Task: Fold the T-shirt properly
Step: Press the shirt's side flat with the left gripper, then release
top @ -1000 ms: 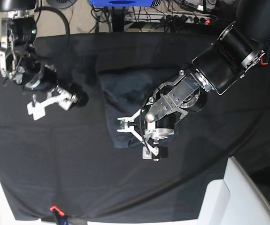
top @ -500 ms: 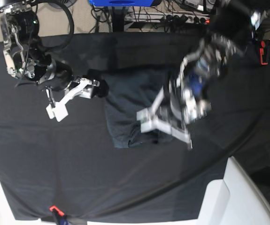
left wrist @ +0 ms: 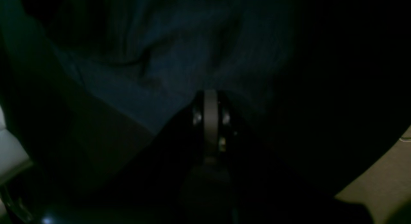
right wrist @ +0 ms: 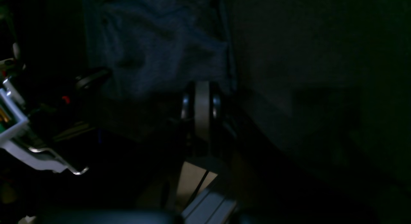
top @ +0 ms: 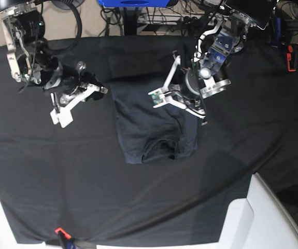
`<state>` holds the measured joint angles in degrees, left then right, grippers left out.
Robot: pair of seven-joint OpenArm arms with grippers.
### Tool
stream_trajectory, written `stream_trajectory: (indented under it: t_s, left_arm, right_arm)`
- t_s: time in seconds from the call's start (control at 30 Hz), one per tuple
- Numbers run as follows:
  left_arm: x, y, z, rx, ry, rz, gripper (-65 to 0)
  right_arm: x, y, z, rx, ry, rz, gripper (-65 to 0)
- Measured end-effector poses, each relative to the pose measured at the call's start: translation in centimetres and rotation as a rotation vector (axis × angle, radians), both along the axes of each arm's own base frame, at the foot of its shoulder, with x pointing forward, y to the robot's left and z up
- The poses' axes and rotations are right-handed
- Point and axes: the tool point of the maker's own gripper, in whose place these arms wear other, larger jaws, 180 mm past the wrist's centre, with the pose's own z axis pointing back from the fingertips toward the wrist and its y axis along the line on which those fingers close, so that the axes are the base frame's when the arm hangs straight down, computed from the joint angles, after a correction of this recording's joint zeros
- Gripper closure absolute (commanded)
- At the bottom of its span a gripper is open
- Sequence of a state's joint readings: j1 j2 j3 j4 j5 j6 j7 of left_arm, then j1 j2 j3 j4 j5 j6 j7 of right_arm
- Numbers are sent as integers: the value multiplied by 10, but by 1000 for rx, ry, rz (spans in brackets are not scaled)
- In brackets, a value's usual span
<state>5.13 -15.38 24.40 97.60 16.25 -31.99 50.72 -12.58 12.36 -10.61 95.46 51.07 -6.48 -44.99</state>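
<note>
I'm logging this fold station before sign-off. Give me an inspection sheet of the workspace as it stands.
Surface: black tablecloth covers the table, creased.
Job's things: T-shirt, dark grey, folded into a compact block near the middle, lower edge rumpled.
Clutter: small red and black item at the near edge.
Grippers: left claw above the shirt's upper right part, shut; right claw off the shirt's left side, shut; neither visibly holds cloth.
Cables: bundle and power strip beyond the far edge.
Surroundings: blue object behind the table; white panel at the near right.
</note>
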Motion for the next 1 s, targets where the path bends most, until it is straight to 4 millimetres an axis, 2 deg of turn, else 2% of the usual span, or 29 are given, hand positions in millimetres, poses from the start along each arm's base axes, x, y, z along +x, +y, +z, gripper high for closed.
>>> stream_trajectory:
  t_s: [0.1,0.23,0.4,0.47,0.73,0.9,1.0]
  left_arm:
    - [-1,19,-2,12,6,60,0]
    - [2,29,-1,15,-1,93,0]
    - [-20,28,-27,-8,74,88,0]
    - [-24,29,-32,-9,88,89,0]
    - [-28,32,-33,-19,83,83,0]
    - [-30,33,-26,-6,70,72,0]
    - [-22,35,-20,-1,47,71,0]
  right_arm:
    - [-4,-1,-2,-2,8,1,-2]
    - [-6,-1,-3,-2,14,1,-2]
    - [-6,0,-3,-1,14,0,-2]
    - [-6,-1,-3,-2,14,0,-2]
    - [-12,-1,-6,-3,27,0,-2]
    - [-12,-1,-6,-2,27,1,-2]
    - [-12,0,-6,-1,26,2,-2]
